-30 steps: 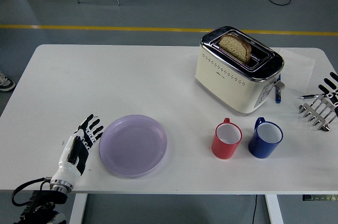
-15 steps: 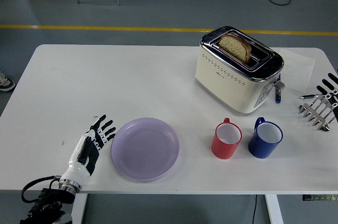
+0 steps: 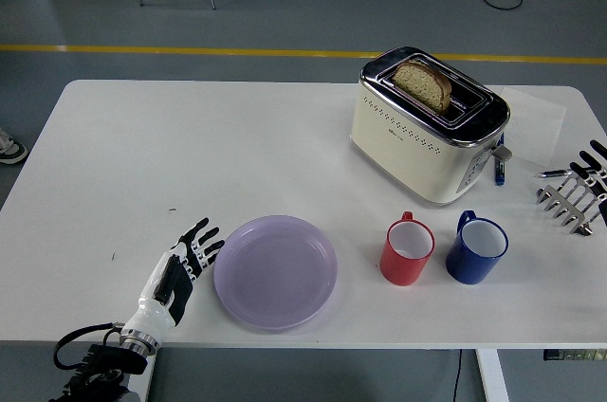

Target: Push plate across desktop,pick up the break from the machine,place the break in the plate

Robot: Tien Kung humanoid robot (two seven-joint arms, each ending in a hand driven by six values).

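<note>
The left hand (image 3: 183, 264) lay flat on the white table (image 3: 190, 146) near its front edge, fingers straight and spread, holding nothing. Their tips met the left rim of the lilac plate (image 3: 275, 271), a flat palm suiting a sideways shove rather than a lift. Just right of the plate, beyond the hand's reach, stood a red mug (image 3: 408, 250) and a blue mug (image 3: 476, 249), so the plate had little room left to travel. Farther back and right sat the cream toaster (image 3: 427, 127), a slice of bread (image 3: 423, 85) standing proud in its slot, ready for taking. At the far right edge the right hand (image 3: 580, 191) showed extended black fingers, empty.
</note>
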